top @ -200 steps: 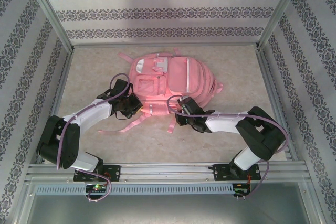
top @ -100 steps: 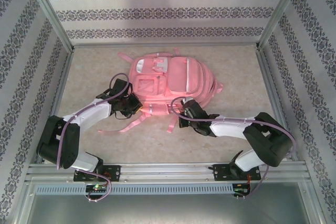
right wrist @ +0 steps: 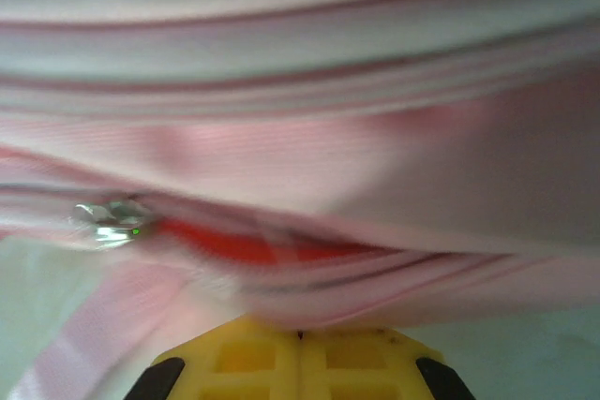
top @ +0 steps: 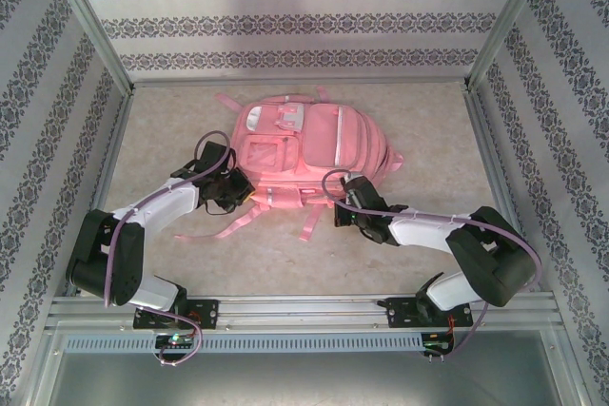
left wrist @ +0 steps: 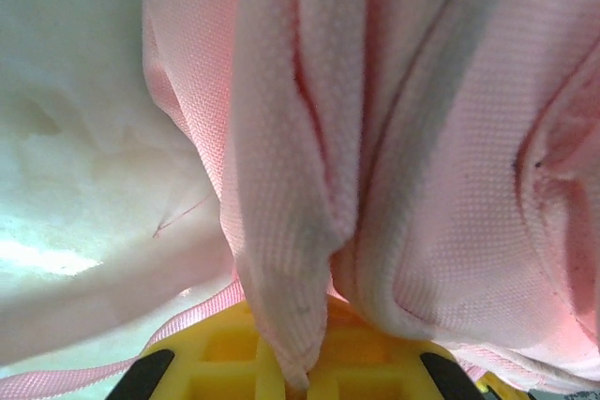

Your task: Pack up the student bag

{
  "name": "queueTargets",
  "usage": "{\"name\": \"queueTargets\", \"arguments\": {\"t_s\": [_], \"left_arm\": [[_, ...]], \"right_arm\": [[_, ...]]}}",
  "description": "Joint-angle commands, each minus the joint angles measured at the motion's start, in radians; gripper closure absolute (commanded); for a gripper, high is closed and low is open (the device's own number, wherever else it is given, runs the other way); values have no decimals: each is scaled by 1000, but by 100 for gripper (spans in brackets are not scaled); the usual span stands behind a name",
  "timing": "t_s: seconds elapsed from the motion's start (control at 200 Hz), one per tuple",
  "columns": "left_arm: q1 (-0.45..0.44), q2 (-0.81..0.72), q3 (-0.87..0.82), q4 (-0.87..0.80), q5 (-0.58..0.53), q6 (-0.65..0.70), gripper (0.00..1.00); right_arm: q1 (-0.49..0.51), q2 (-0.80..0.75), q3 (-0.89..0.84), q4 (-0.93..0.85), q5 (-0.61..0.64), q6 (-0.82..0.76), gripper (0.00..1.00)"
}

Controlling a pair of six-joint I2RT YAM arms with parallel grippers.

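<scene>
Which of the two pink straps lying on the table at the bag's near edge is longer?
The left strap, trailing from the student bag toward the left arm, is longer; the middle strap is only a short stub.

The bag lies on the desk, a little above the centre of the top view. The left pincer sits at its lower left edge and the right pincer at its lower right edge (each arm reaches in from its own bottom corner). One strap trails below the left pincer; another lies between the pincers. In the left wrist view a fold of the bag drops between the left pincer's fingers at bottom centre. In the right wrist view the bag lies just above the right pincer, whose fingers meet, with a zip pull at the left.
</scene>
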Motion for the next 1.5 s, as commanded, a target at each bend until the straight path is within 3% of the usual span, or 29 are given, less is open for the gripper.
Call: {"name": "queueTargets", "arguments": {"t_s": [0.0, 0.125, 0.24, 0.36, 0.46, 0.635, 0.73, 0.839, 1.154, 1.494], "left_arm": [[34, 1, 5, -75, -85, 25, 100], [38, 2, 7, -79, -85, 31, 100], [38, 10, 10, -74, -70, 33, 100], [38, 7, 15, -72, -54, 40, 100], [36, -2, 17, -75, -50, 43, 100], [37, -2, 15, -77, -42, 41, 100], [36, -2, 19, -83, -41, 40, 100], [36, 3, 29, -91, -43, 39, 100], [36, 16, 67, -111, -44, 43, 100], [37, 30, 64, -104, -41, 37, 100]], "right_arm": [[-22, -28, -27, -49, 43, 10, 100], [-28, -44, -40, -49, 35, 1, 100], [-29, -48, -52, 15, -71, -23, 100], [-24, -92, -59, 46, -154, -4, 67], [-3, -174, -62, 14, -107, 56, 54], [88, -251, 49, -240, 45, 136, 52], [108, -187, 177, -440, 76, 188, 51], [171, -71, 316, -633, 195, 215, 51], [273, 203, 595, -866, 351, 335, 51], [299, 391, 760, -969, 383, 362, 48]]}}
